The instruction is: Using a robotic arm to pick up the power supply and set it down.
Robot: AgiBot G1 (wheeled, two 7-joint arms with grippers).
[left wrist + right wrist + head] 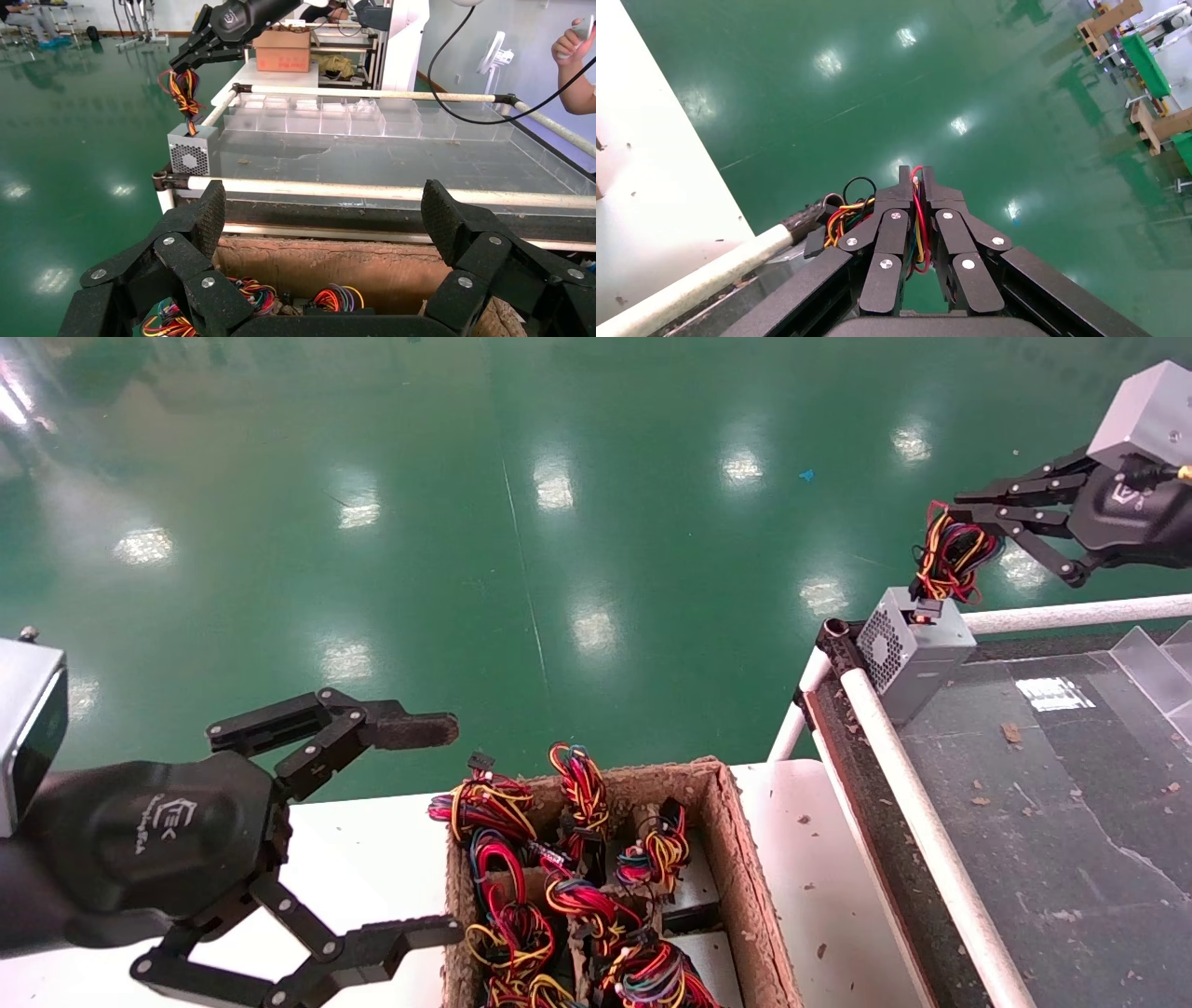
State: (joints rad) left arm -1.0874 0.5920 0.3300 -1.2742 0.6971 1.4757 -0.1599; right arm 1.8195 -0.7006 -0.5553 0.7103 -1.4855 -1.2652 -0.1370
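Pinching the looped wire bundle [952,553] between closed fingers, my right gripper [941,537] holds one power supply [911,649] by its wires; the grey box rests at the corner of the dark conveyor surface [1043,784], just inside the white rail [917,803]. My left gripper [424,826] hovers spread wide and empty beside one cardboard box [740,859] on the white table [372,840]. Inside that box I count at least five more coloured wire bundles.

Head camera looks steeply down; wrist cameras peer close past own fingers; head and left-wrist views share power supply [911,652]
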